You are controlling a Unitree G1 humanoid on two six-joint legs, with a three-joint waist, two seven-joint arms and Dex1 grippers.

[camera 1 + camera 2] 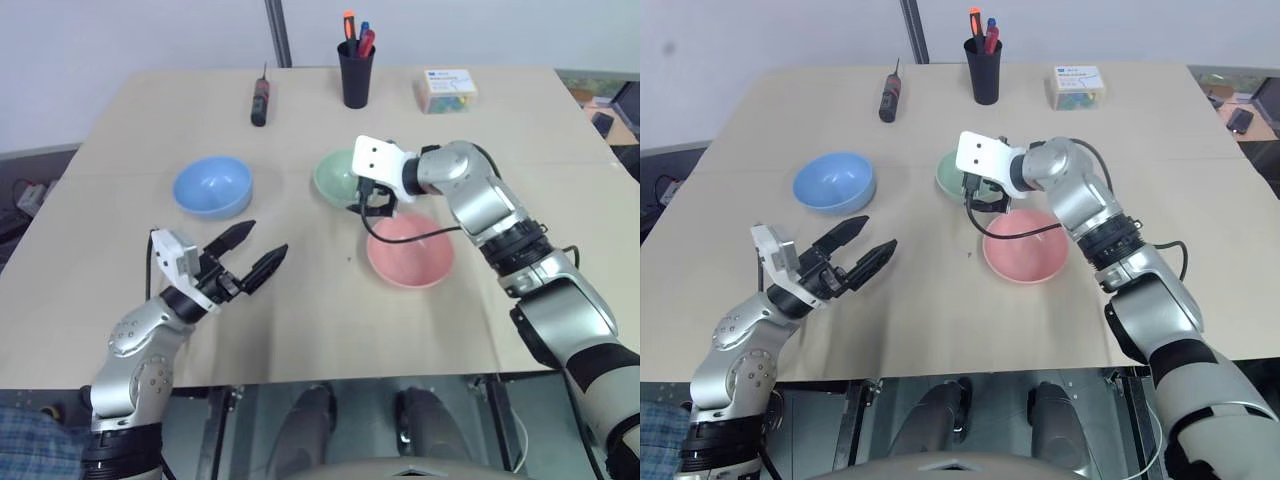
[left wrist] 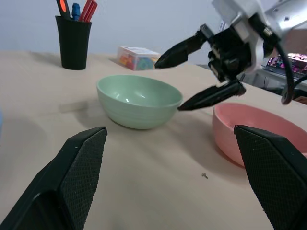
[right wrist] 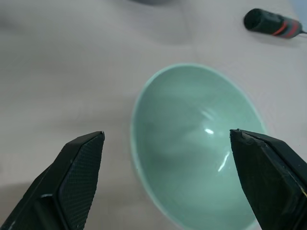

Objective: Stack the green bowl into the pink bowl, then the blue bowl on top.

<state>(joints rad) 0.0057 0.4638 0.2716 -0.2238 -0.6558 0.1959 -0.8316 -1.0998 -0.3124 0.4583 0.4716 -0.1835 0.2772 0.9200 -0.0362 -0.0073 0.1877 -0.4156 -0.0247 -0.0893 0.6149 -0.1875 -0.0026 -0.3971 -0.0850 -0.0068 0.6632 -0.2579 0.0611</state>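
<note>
Nearest in the left eye view, the left gripper (image 1: 250,251) hangs spread and empty over bare table (image 1: 300,310); beyond lie the blue bowl (image 1: 212,186), pink bowl (image 1: 411,250), screwdriver (image 1: 260,100) and pen cup (image 1: 356,72). From the left wrist, the right gripper (image 2: 187,76) gapes at the green bowl (image 2: 138,99), seemingly apart. From the right wrist, that bowl's hollow sits between parted fingers (image 3: 76,177).
</note>
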